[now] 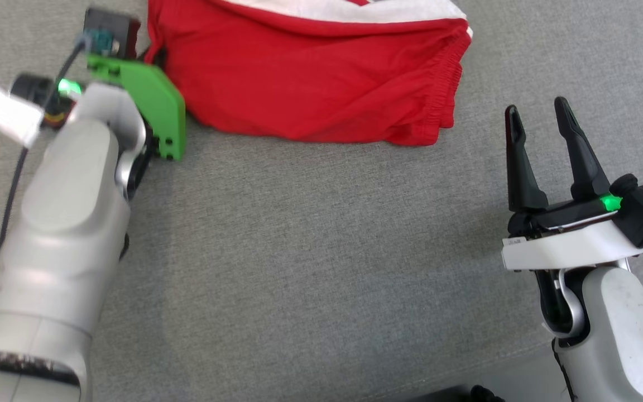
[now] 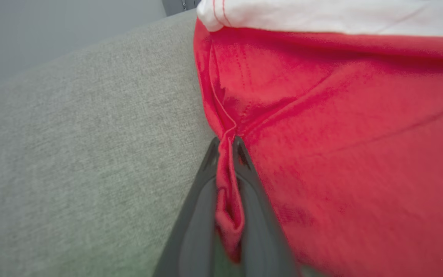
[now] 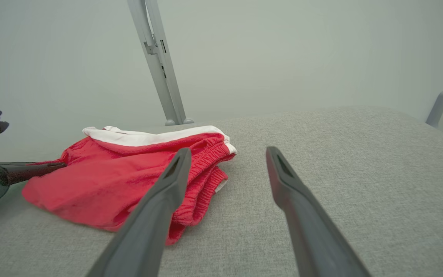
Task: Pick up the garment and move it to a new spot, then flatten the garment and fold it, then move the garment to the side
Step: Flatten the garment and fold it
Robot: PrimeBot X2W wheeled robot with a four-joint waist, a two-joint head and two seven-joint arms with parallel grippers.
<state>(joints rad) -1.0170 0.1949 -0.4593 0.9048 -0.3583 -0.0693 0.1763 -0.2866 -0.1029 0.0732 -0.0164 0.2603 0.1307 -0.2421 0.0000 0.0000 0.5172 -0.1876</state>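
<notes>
The garment is a pair of red shorts with a white stripe and an elastic waistband, lying folded on the grey cloth surface at the top middle of the head view. My left gripper is shut on a pinch of red fabric at the garment's left edge. In the head view the left gripper is mostly hidden behind its green wrist plate. The right wrist view shows the left gripper meeting the garment from the side. My right gripper stands open and holds nothing, to the right of the waistband and apart from it, fingers spread.
The grey cloth surface stretches wide in front of the garment. Its front edge shows at the lower right. A metal stand leg rises behind the garment and another post stands at the far right.
</notes>
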